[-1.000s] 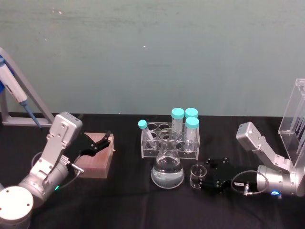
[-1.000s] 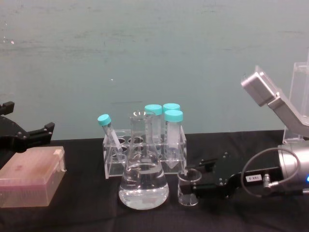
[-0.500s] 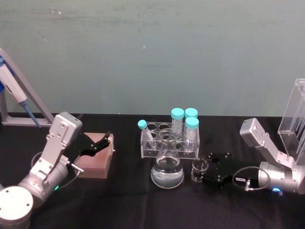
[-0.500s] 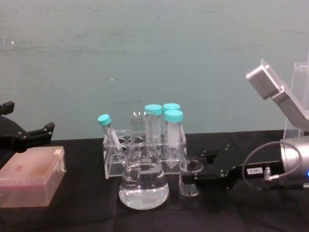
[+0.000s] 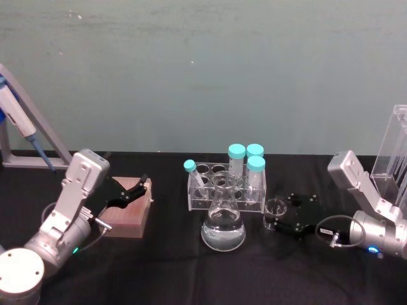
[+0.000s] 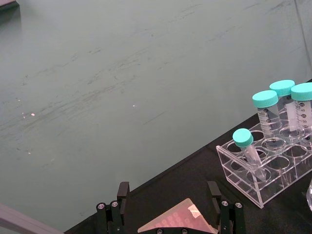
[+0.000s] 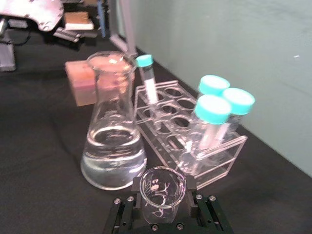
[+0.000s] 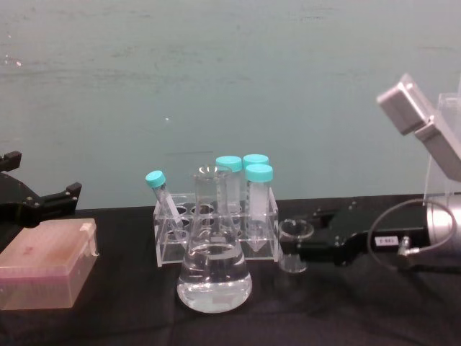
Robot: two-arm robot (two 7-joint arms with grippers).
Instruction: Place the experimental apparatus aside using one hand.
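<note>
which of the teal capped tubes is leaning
The thin tube at the rack's left end; the three wider tubes stand upright at its right end.

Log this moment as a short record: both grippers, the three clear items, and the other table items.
right gripper: shut on the small glass beaker, right of the conical flask
small glass beaker: upright in the grip
conical flask: standing on the table, part-filled with clear liquid, before the tube rack
pipette rack: upright at the far left
left gripper: open, above the pink box
</note>
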